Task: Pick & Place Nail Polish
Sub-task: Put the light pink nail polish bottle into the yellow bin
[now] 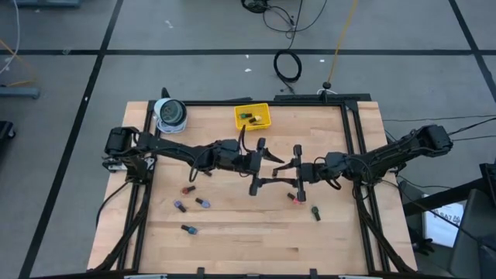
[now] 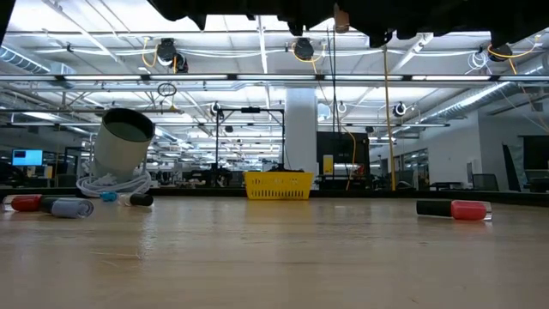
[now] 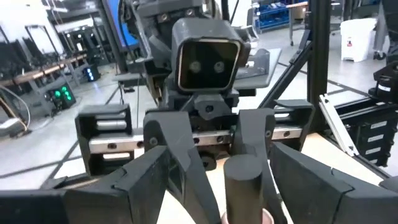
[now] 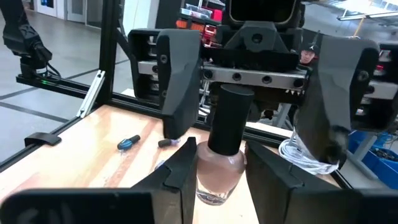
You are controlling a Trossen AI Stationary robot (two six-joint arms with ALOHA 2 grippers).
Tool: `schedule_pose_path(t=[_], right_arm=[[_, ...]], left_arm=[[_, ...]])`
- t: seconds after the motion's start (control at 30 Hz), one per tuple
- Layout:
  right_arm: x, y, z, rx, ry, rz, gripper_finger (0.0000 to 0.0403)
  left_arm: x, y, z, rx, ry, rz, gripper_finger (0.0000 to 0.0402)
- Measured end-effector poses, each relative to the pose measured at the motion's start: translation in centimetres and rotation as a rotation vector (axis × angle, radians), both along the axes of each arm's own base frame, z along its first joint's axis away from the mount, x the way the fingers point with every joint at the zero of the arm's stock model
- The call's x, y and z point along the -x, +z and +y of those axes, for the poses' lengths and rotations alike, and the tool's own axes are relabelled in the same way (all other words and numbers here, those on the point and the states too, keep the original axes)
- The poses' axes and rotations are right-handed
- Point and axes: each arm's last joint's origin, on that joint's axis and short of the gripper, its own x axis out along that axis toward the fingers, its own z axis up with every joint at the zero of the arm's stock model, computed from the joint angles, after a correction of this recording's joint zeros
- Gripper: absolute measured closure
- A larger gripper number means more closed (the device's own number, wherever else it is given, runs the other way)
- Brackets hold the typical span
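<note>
Seemingly upright: bottle (image 4: 221, 163), cap topmost.

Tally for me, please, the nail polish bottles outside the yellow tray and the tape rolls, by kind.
Small dark-capped nail polish bottles lying loose: 7
Pale dark-capped nail polish bottle in the right end effector: 1
Round grey-white tape roll: 1
Total: 9

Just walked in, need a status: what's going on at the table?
It looks like a mid-air handover. The right pincer is shut on a pinkish nail polish bottle, holding it upright above the table's middle. The left pincer faces it, open, with its fingers on either side of the bottle's dark cap. More bottles lie loose on the table, and a few sit in the yellow tray at the far edge.
</note>
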Motion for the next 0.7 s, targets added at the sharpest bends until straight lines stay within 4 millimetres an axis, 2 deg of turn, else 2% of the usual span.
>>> schedule_pose_path(t=[0.17, 0.27, 0.7], right_arm=[[0.0, 0.0, 0.0, 0.0, 0.0, 0.0, 0.0301], [0.0, 0.0, 0.0, 0.0, 0.0, 0.0, 0.0302], [0.0, -0.01, 0.0, 0.009, -0.001, 0.0, 0.031]], left_arm=[[0.02, -0.01, -0.4, -0.043, -0.01, -0.007, 0.0136], [0.04, -0.02, -0.55, -0.059, -0.014, -0.01, 0.016], [0.04, -0.11, -0.46, -0.033, -0.021, 0.005, 0.036]])
